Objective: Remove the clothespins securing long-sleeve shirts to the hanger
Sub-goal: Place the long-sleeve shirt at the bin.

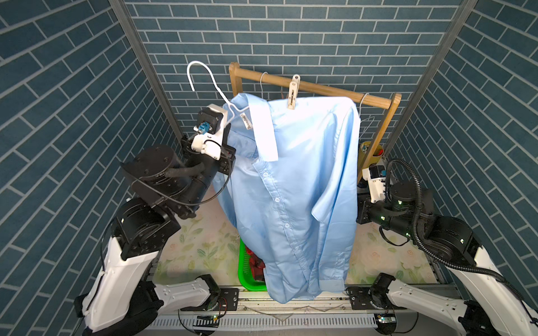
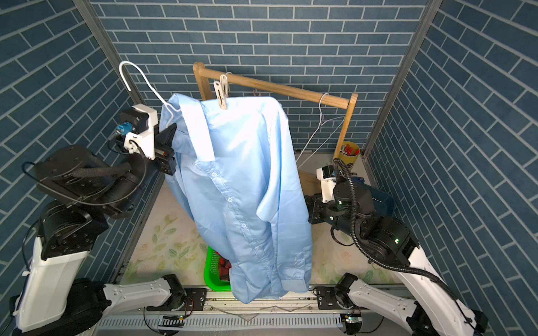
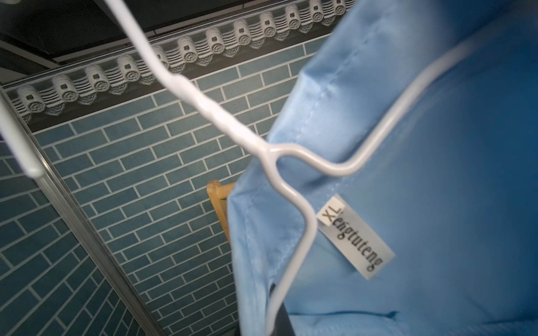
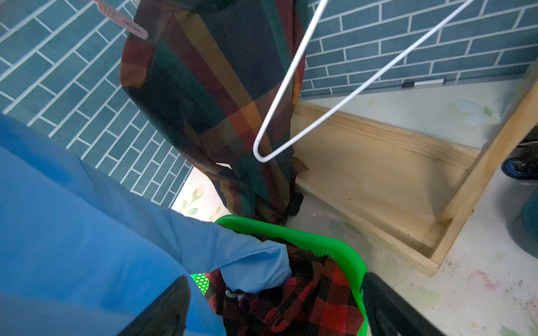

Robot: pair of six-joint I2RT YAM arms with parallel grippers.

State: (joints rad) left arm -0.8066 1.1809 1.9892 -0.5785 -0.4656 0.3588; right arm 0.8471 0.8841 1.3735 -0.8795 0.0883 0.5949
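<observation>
Clothespin (image 1: 292, 96), pale and clipped tight, bites the upper shoulder edge of the light blue shirt (image 1: 294, 186). My left tool (image 2: 170, 136) is clenched on the white hanger (image 3: 269, 149) carrying that shirt (its hook free of the wooden rack (image 1: 320, 88)). My right tool (image 4: 273, 279) gapes wide above the green basket (image 4: 349, 259), where the red-and-black check shirt (image 4: 320, 305) lies; a pink clothespin (image 4: 125, 21) shows beside the plaid shirt (image 4: 209, 101).

hanger (image 3: 270, 151): white wire, neck from upper left of frame to centre, arms splitting against the collar | shirt (image 3: 436, 174): light blue, fills right half | label (image 3: 355, 235): white, "XL", lower right of centre | wall (image 3: 145, 174): blue brick, left half | rack (image 3: 219, 195): wooden corner at shirt's edge, centre
</observation>
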